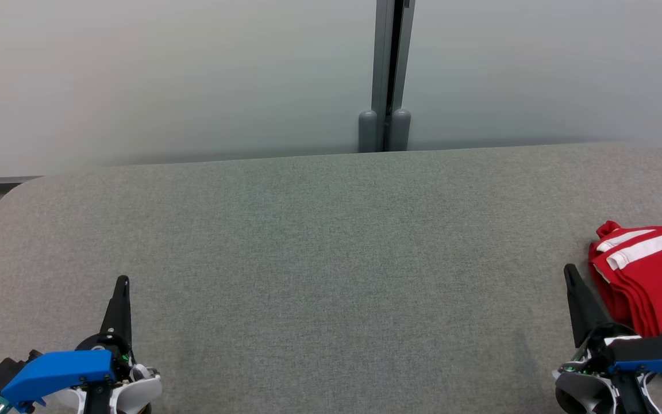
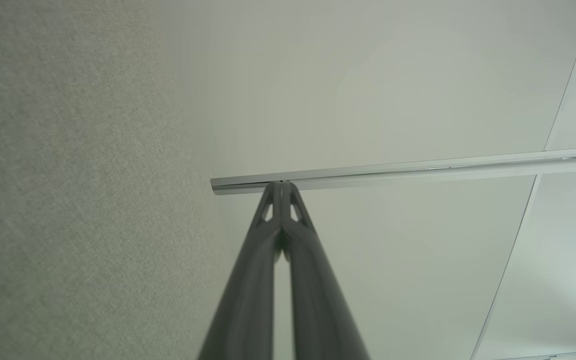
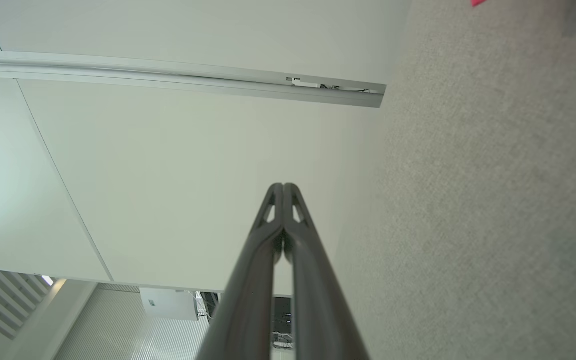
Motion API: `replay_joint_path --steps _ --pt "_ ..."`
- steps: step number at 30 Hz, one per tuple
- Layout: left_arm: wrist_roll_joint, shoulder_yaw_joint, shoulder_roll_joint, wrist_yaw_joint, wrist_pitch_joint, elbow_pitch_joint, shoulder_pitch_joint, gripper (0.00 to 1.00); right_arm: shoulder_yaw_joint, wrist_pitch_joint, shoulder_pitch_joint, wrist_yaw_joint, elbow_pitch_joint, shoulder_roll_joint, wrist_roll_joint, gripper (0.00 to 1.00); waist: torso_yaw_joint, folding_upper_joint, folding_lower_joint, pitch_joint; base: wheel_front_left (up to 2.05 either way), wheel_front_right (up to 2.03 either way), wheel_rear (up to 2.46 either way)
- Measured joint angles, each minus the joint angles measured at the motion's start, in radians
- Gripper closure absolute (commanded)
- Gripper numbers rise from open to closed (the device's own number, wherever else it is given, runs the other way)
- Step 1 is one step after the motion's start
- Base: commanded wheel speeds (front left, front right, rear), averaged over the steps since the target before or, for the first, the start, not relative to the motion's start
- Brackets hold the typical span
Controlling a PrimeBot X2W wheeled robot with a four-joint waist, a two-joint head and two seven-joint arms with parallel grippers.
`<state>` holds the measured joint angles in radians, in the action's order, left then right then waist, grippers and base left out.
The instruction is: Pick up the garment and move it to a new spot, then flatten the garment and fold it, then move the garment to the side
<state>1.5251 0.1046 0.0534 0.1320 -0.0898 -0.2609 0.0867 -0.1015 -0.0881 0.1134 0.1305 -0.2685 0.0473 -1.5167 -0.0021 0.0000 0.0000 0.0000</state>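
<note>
The jaws of the left gripper (image 1: pixel 122 283) were pressed together, with nothing between them. In the left wrist view the two dark fingers (image 2: pixel 263 260) met at the tips and left only a thin slit lower down. The jaws of the right gripper (image 1: pixel 569 270) were pressed together in the same way and also held nothing; the right wrist view showed its fingers (image 3: pixel 308 260) joined at the tips.

The left gripper stood at the near left part of the desk (image 1: pixel 331 253), above bare grey cloth, and pointed away from the robot. The right gripper stood at the near right part of the desk and pointed the same way.

The garment (image 1: pixel 650 287) lay just beside the right gripper, on its outer side, at the right edge of the desk. It was red with white stripes and it was folded into a thick pile of layers. Whether the gripper touched the garment, I cannot tell.

The middle of the desk was between the two grippers, well apart from the garment. Behind the desk stood a pale wall (image 1: pixel 164 75) with a grey post (image 1: pixel 388 69) in it.
</note>
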Motion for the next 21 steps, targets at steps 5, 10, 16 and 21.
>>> replay_joint_path --steps 5,10,16,21 --pt "0.031 0.005 -0.001 0.0 -0.009 0.005 0.004 1.0 -0.004 -0.009 0.0 0.0 0.008 0.0 -0.033 1.0 0.001 0.0 0.0 0.001 0.0 0.0 0.0" --pt "0.061 0.007 -0.002 0.0 -0.018 0.01 0.013 1.0 -0.008 -0.019 0.0 0.0 0.017 0.0 -0.066 1.0 0.001 0.0 0.0 0.002 0.0 0.0 0.0" --pt "0.086 0.009 -0.002 0.0 -0.024 0.015 0.017 1.0 -0.012 -0.025 0.0 0.0 0.024 0.0 -0.095 1.0 0.002 0.0 0.0 0.003 0.0 0.0 0.0" --pt "0.086 0.009 -0.002 0.0 -0.024 0.015 0.017 1.0 -0.012 -0.025 0.0 0.0 0.024 0.0 -0.095 1.0 0.002 0.0 0.0 0.003 0.0 0.0 0.0"
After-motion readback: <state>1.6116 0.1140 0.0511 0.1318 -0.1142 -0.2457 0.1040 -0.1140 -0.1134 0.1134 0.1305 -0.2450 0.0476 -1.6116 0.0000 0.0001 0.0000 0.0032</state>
